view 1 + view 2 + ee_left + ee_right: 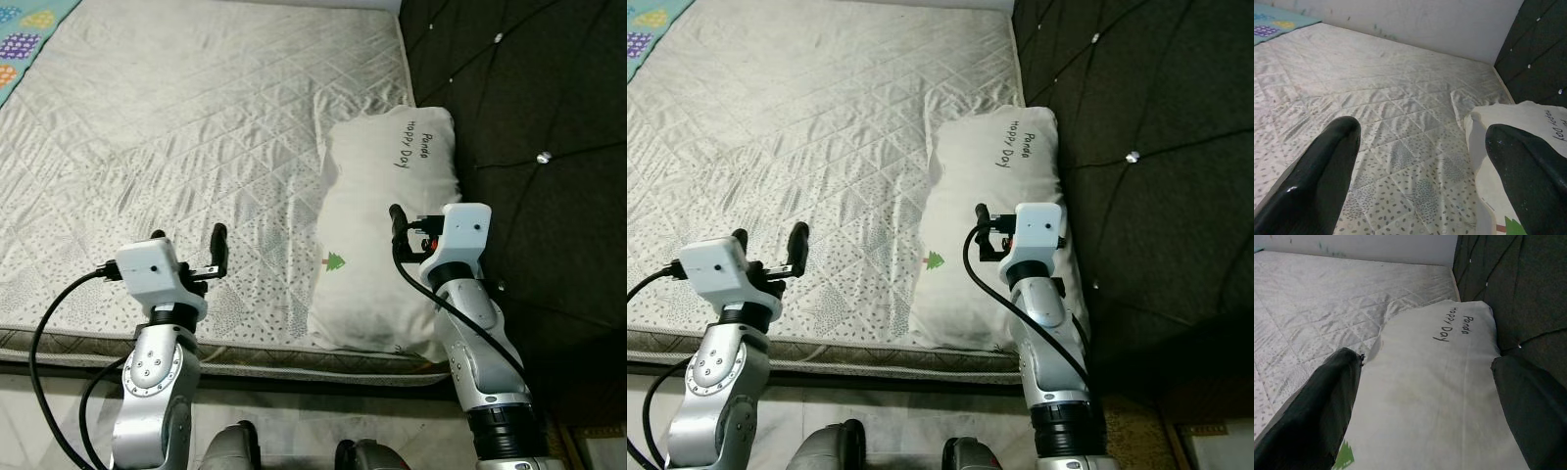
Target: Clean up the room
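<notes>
With the white "Panda Happy Day" pillow [387, 225] lying at three o'clock on the grey quilted mattress [186, 137] against the dark tufted headboard [534, 117], the right gripper [1425, 401], fingers spread wide and empty above it, should probably come down square over the middle, while the left gripper [188, 247] waits open and empty at seven o'clock.

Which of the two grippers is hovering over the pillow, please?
The right gripper, above the white pillow beside the dark headboard; the left gripper is over bare mattress.

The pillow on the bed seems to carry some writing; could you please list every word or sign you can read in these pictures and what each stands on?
"Panda" – handwritten-style black lettering on the white pillow, near its far end.
"Happy Day" – a second line right beside it on the same pillow.
A small green tree sign, without words, is printed near the pillow's edge beside the mattress.
No other text is readable.
</notes>
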Tool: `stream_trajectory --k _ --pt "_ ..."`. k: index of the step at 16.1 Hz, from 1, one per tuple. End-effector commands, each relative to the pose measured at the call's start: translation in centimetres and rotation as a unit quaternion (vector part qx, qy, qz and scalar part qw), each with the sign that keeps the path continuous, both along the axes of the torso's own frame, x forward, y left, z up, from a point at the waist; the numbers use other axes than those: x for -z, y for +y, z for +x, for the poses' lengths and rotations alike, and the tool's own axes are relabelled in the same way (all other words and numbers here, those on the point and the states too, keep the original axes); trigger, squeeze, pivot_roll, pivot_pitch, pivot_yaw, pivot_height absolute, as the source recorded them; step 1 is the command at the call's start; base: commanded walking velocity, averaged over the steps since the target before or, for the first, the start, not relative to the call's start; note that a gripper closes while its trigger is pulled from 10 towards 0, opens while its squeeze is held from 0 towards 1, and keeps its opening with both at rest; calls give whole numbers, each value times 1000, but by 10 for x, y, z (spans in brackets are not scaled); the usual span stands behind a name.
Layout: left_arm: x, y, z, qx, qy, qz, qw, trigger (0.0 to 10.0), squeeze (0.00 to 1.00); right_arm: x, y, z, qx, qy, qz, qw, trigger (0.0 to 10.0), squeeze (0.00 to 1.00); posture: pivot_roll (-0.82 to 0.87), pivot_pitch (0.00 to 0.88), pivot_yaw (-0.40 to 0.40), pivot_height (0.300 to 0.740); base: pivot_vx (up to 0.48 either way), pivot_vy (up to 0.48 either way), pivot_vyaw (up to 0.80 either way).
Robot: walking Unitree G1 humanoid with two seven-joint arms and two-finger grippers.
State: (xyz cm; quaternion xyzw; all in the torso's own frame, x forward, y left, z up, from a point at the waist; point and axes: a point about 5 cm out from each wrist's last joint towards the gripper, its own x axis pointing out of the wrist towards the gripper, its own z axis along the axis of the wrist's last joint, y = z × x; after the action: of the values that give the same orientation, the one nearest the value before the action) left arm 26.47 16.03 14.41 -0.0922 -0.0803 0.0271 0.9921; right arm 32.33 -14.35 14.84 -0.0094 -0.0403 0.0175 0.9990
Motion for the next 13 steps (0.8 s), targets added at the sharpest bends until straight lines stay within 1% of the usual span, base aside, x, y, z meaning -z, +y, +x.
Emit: stream_trajectory --k 1,2,3,4,5,7,8,9,11,12,13 --pt "6 2 0 -6 12 -9 1000 10000 0 10 -1 -2 4 28 -20 999 10000 0 96 187 -37 740 0 0 0" --pt "5 2 0 -5 11 -12 1000 10000 0 11 0 -2 3 30 -20 999 10000 0 96 185 -37 740 0 0 0" --pt "5 1 1 -7 11 -16 1000 10000 0 14 1 -2 -16 46 8 999 10000 0 97 184 -37 740 0 0 0" --pt "5 1 1 -5 13 -25 1000 10000 0 17 2 -1 -25 62 6 998 10000 0 96 182 -38 740 0 0 0" --pt "5 2 2 -4 14 -26 1000 10000 0 20 -2 0 -7 74 15 997 10000 0 93 186 -37 740 0 0 0" --pt "6 1 3 3 14 -25 1000 10000 0 22 -1 0 -9 82 23 996 10000 0 90 187 -36 740 0 0 0" --pt "5 0 3 5 14 -25 1000 10000 0 21 0 0 -15 76 11 997 10000 0 89 188 -36 740 0 0 0" --pt "5 -2 3 7 14 -26 1000 10000 0 21 4 -1 -25 72 -16 997 10000 0 88 190 -38 740 0 0 0" --pt "6 -2 3 5 16 -26 1000 10000 0 18 5 -2 -21 64 -9 998 10000 0 85 193 -40 740 0 332 0" --pt "7 0 2 2 17 -26 1000 10000 0 19 5 -3 -30 71 -6 997 10000 0 85 194 -41 740 0 334 0" --pt "8 0 1 1 18 -27 999 10000 0 23 5 -5 -41 89 39 994 10000 0 86 195 -44 740 0 337 0"
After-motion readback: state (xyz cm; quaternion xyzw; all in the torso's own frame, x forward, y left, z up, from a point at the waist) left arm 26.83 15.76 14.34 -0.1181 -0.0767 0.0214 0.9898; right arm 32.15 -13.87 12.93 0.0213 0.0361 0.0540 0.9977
